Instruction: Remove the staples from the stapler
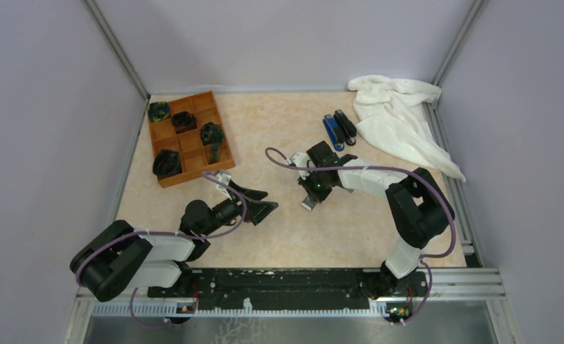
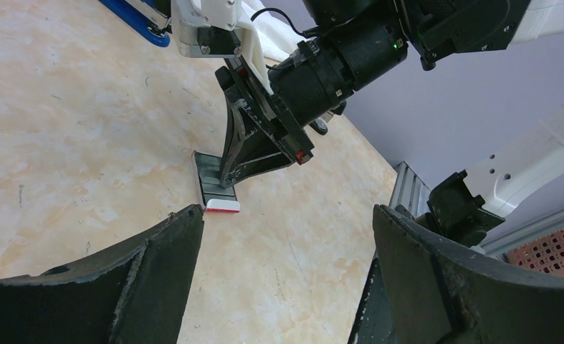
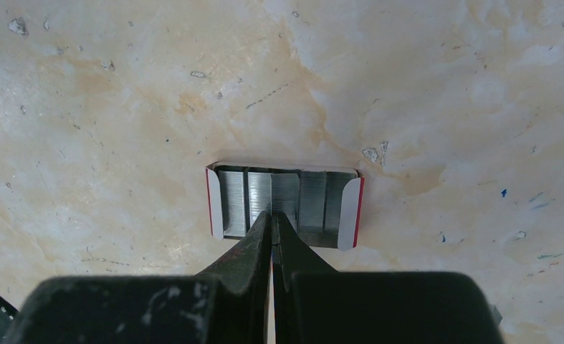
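A small white-and-red card box [image 3: 351, 204] lies open on the table and holds several silvery-grey ridged strips of staples [image 3: 311, 201]. My right gripper [image 3: 271, 216] is shut, its tips resting down on the strips in the middle of the box; nothing shows between the jaws. From above the right gripper [image 1: 312, 195] stands over the box [image 1: 308, 206]. The slim black stapler [image 1: 346, 127] lies closed at the back, far from both grippers. My left gripper [image 1: 270, 201] is open and empty, left of the box, which it faces [image 2: 218, 188].
A blue stapler [image 1: 332, 132] lies right beside the black one. A white cloth [image 1: 400, 122] is bunched at the back right. An orange compartment tray [image 1: 190, 143] with dark objects stands at the back left. Walls close in on three sides.
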Controlling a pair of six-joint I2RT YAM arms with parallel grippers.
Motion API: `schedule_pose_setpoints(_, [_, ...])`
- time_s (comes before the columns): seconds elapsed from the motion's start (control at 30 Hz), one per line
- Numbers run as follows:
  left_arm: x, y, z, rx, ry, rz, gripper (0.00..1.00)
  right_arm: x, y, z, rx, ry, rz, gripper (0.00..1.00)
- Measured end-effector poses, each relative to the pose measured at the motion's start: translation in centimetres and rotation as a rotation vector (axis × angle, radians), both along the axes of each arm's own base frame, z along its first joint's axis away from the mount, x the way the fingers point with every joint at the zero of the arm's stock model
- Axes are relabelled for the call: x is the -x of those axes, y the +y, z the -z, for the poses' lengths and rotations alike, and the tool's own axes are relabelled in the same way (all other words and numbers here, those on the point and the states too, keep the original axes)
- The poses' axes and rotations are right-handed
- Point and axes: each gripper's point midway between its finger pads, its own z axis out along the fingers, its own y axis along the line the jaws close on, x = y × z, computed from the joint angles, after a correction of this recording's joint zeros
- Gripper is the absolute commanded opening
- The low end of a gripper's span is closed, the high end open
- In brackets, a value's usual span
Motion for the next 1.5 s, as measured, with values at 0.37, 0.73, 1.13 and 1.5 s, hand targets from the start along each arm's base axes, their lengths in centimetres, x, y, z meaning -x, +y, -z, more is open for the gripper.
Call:
schedule_pose_setpoints(0.37, [0.0, 0.0, 0.0, 0.0, 0.0, 0.0, 0.93, -0.1, -0.1, 0.0, 0.005, -0.003, 0.002, 0.03])
schedule_pose_setpoints(0.73, [0.0, 0.0, 0.0, 0.0, 0.0, 0.0, 0.93, -0.1, -0.1, 0.0, 0.007, -0.006, -0.005, 0.05])
schedule_pose_setpoints(1.13, [0.0, 0.0, 0.0, 0.0, 0.0, 0.0, 0.93, -0.2, -0.2, -0.1, 0.012, -0.015, -0.003, 0.0])
schedule_pose_setpoints(1.5, [0.0, 0.0, 0.2, -0.003, 0.005, 0.001, 0.93, -0.4, 0.0, -1.2, -0.011, -0.04, -0.004, 0.0])
